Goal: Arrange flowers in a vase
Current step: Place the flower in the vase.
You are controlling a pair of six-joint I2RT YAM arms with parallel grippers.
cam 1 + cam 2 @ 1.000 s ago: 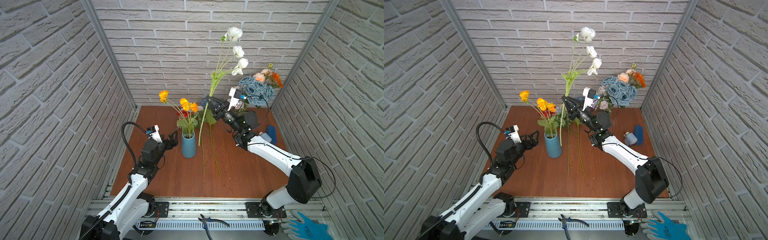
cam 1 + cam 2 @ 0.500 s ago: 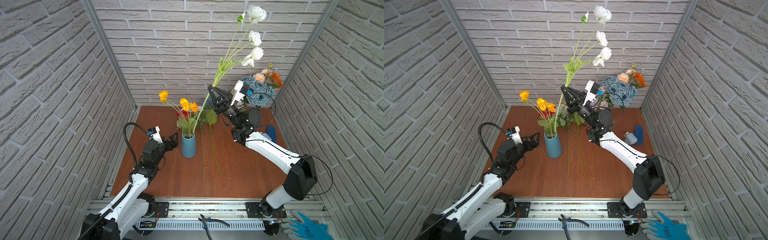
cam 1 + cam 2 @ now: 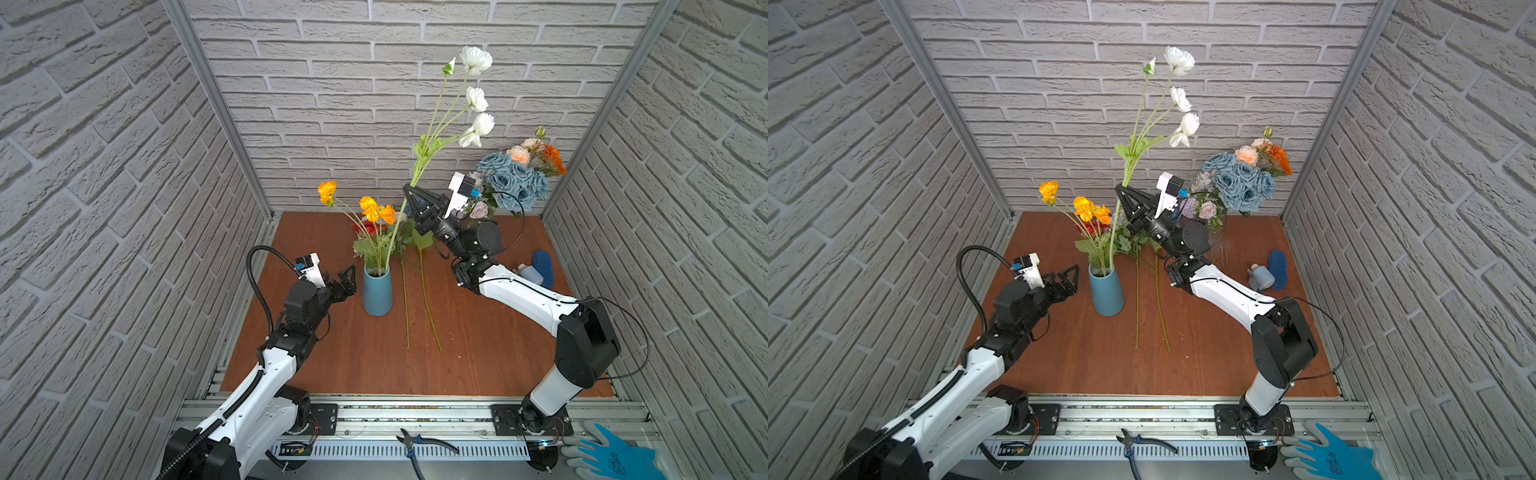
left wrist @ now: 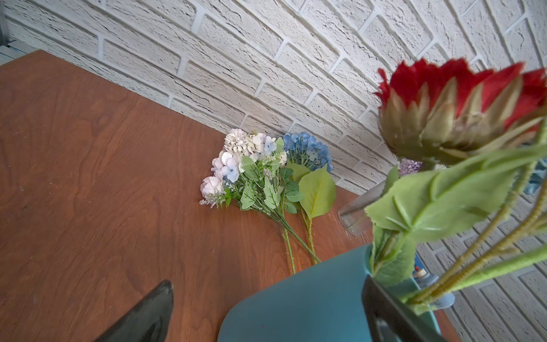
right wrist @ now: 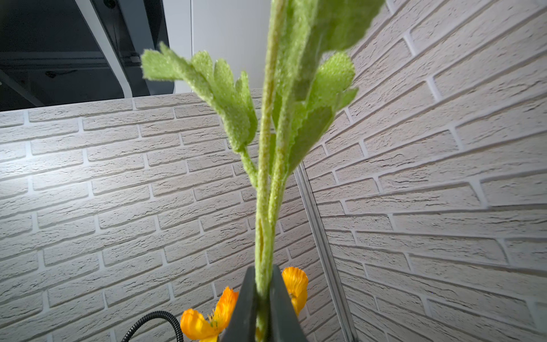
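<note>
Green-stemmed white poppies (image 3: 480, 124) are pinched tight in the right gripper (image 3: 411, 189), and the stem's foot is at the mouth of the tall matte blue vase (image 3: 377, 293). The left gripper (image 3: 348, 279) gapes wide just beside that vase, holding nothing. I'd slide the stem down along its own line, slowly, clear of the orange poppies (image 3: 376, 208), and only then let go.

I log 1 pair of pliers (image 3: 412, 443) on the slotted rail, bottom centre in both top views. 1 blue glove (image 3: 611, 455) in the lower right corner. Right of centre on the brown wood tabletop (image 3: 478, 353): 1 small pale bottle (image 3: 528, 274) just beside 1 dark blue oval object (image 3: 542, 268). White brick walls (image 3: 332, 104) on 3 sides.
</note>
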